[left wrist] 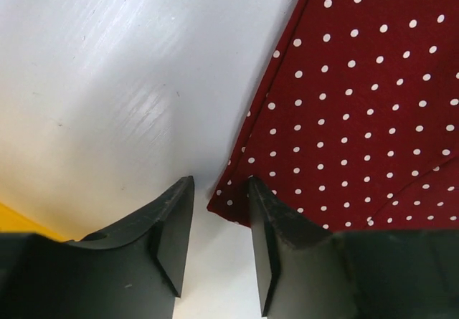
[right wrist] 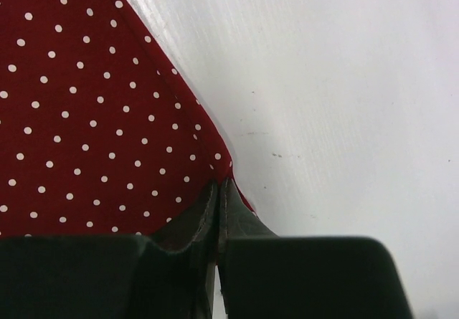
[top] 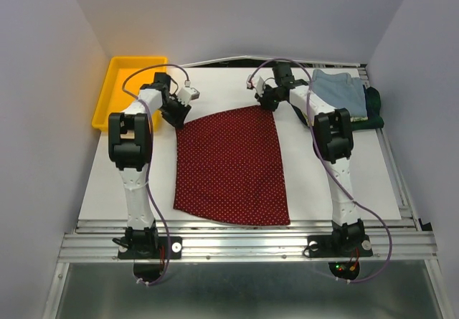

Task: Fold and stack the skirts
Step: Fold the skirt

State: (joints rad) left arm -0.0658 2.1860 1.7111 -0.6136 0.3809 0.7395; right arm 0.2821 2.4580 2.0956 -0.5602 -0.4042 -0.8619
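From the top camera I see the dark red skirt (top: 231, 165) with small white dots lying spread flat in the middle of the white bench (top: 107, 190). Its narrow end is on the far side and its wide hem is toward the arm bases. The left pincer (top: 178, 120) is down at the far left corner of this skirt, and the right pincer (top: 267, 104) is at the far right corner. At the far right of the bench there is a folded light blue skirt (top: 341, 93), which lies on a dark green skirt (top: 374, 107). A yellow tray (top: 107, 93) stands at the far left, beside the left arm.

In the left wrist camera, the left pincer (left wrist: 221, 190) has its jaws apart with a moderate gap. The corner of the dark red skirt (left wrist: 358, 97) lies on the bench in this gap, near the right finger, and the jaws do not press on it. A small piece of the yellow tray (left wrist: 18, 222) shows at the lower left edge.

In the right wrist camera, the right pincer (right wrist: 219, 186) has its jaws pressed together, almost with no gap. The corner of the dark red skirt (right wrist: 93, 111) runs in between the tips, so it appears pinched there. To the right of it is only the bench (right wrist: 344, 104).
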